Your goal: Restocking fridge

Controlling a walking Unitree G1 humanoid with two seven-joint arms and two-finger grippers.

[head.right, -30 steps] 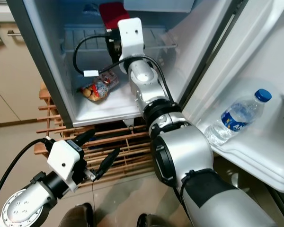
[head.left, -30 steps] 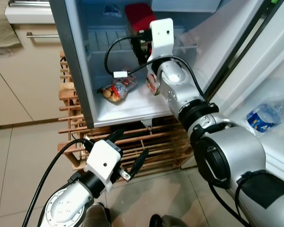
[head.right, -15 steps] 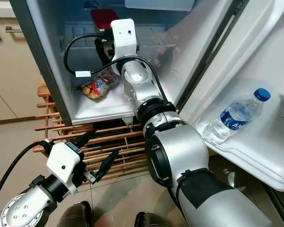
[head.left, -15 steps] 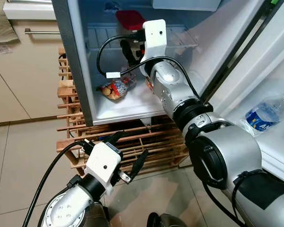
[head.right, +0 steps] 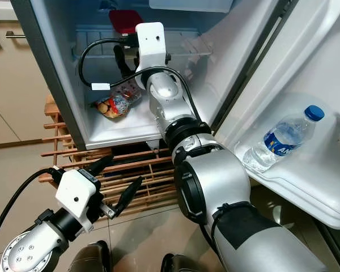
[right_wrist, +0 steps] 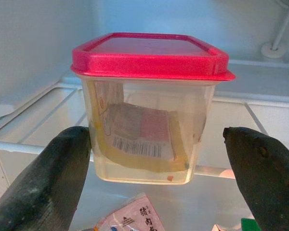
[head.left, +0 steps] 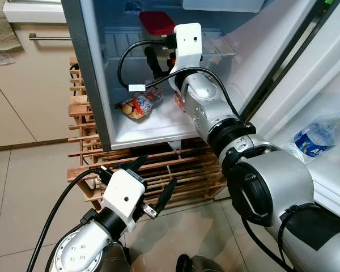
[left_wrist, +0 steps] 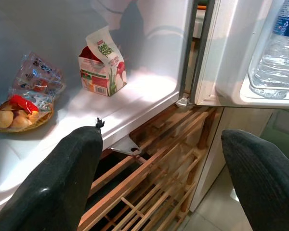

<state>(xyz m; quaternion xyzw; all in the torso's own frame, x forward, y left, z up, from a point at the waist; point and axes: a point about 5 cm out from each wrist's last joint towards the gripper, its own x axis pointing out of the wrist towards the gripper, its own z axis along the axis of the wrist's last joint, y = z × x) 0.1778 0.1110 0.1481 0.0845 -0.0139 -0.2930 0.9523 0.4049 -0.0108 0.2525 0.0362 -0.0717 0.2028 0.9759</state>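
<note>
a clear container with a red lid (right_wrist: 149, 110) stands on the fridge's wire shelf (head.left: 218, 45), between the right gripper's (right_wrist: 154, 159) parted jaws (not touching). beneath: snack bag (head.left: 139, 106), juice carton (left_wrist: 102, 65). left gripper (head.left: 153, 184) hovers low by the wooden rack (head.left: 187, 170), jaws apart.

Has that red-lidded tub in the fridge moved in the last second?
Yes. The red-lidded tub sits on the wire shelf further left than before; its shift is larger than that of the fridge around it, so the tub itself moved.
</note>
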